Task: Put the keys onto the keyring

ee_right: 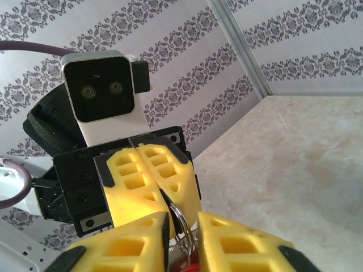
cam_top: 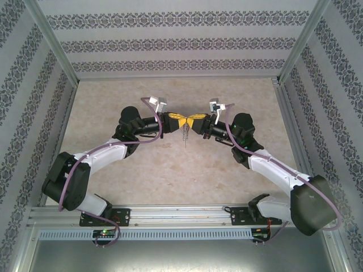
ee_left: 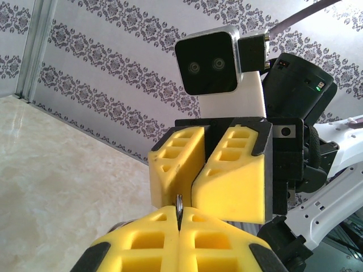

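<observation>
above the middle of the worktop (cam_top: pixel 170 175), well off its surface, the left hand (cam_top: pixel 180 119) and the right hand (cam_top: pixel 193 118) are meeting tip to tip. from overhead the yellow fingers are covering whatever lies between them. a thin grey strand (cam_top: pixel 184 136) is hanging just below the tips, too small to make out.

the left hand is pinching shut on the keyring (ee_left: pixel 179 205). in the left wrist view a thin sliver of its metal edge is sticking up out of the seam between the pads, and the rest is lying hidden inside the grip.

in the right wrist view the keyring's curved wire is showing in the gap between the right hand's fingers (ee_right: pixel 238 243), which are standing narrow but not quite together. a patch of red, seemingly the key (ee_right: pixel 193 265), is peeking out low in that gap, cut off by the bottom edge, with its shaft hidden. whether the right hand is actually gripping the key or the keyring, i cannot tell.
</observation>
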Controlling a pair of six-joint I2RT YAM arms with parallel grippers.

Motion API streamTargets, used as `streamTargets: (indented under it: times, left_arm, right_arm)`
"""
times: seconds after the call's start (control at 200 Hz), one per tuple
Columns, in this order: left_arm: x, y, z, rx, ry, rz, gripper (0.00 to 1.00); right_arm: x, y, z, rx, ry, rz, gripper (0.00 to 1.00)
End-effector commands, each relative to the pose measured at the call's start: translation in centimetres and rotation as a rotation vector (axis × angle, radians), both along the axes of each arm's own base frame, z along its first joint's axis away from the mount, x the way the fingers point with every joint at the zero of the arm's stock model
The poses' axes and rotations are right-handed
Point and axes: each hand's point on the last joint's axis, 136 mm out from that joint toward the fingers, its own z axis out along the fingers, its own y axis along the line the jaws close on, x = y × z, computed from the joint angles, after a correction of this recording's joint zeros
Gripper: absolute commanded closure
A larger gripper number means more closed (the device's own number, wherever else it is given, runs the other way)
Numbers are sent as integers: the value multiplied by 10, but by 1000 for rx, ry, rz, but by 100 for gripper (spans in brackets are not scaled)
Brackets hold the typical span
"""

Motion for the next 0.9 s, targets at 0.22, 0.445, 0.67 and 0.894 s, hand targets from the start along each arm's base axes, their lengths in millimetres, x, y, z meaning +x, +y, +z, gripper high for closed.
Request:
streamTargets:
  times: [0.22, 0.445, 0.67, 0.894]
  left_arm:
    - [-6, -6, 19, -38, -64, -24, 100]
    - [-7, -6, 18, -36, -63, -22, 100]
    - [-3, -3, 16, -16, -60, 26, 99]
    - [-1, 8, 16, 64, -98, 109, 68]
  right_arm:
    - [-8, 10, 19, 28, -56, 69, 82]
    - [-8, 11, 17, 24, -57, 71, 96]
    - [-3, 5, 15, 7, -62, 49, 100]
    - [4, 0, 11, -91, -78, 40, 100]
